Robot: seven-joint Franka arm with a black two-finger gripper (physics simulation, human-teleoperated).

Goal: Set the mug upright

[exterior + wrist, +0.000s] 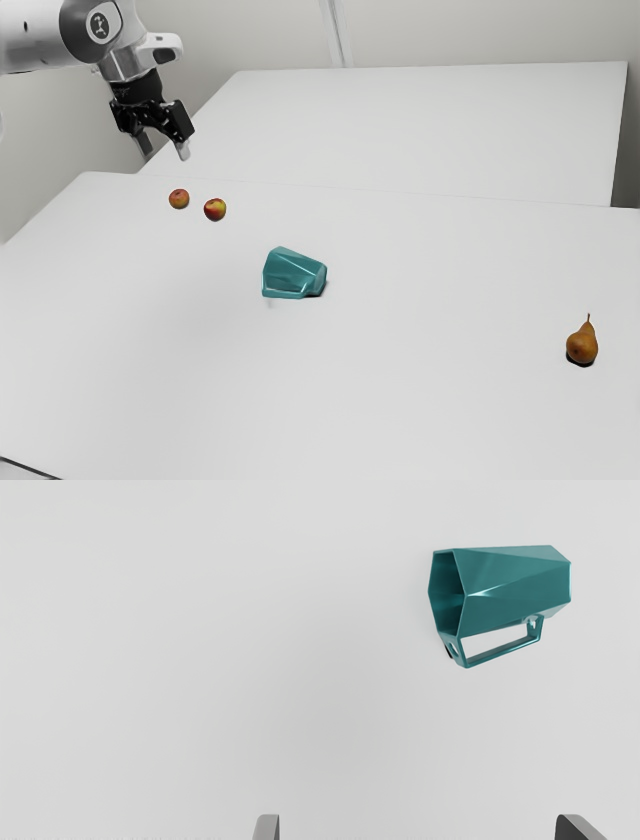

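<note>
My gripper [165, 150] is high at the exterior view's upper left, apart from the teal mug. The faceted teal mug [293, 274] lies on its side near the middle of the white table. In the wrist view the gripper [417, 825] is open, its two fingertips wide apart with nothing between them. The same view gives the mug [515, 585] lying over, its hollow mouth and its angular handle both visible, some distance from the fingertips.
Two small reddish fruits, one [179, 199] and another [215, 209], rest between the gripper and the mug in the exterior view. A brown pear [582, 343] stands at that view's right. The white table [400, 400] extends around them.
</note>
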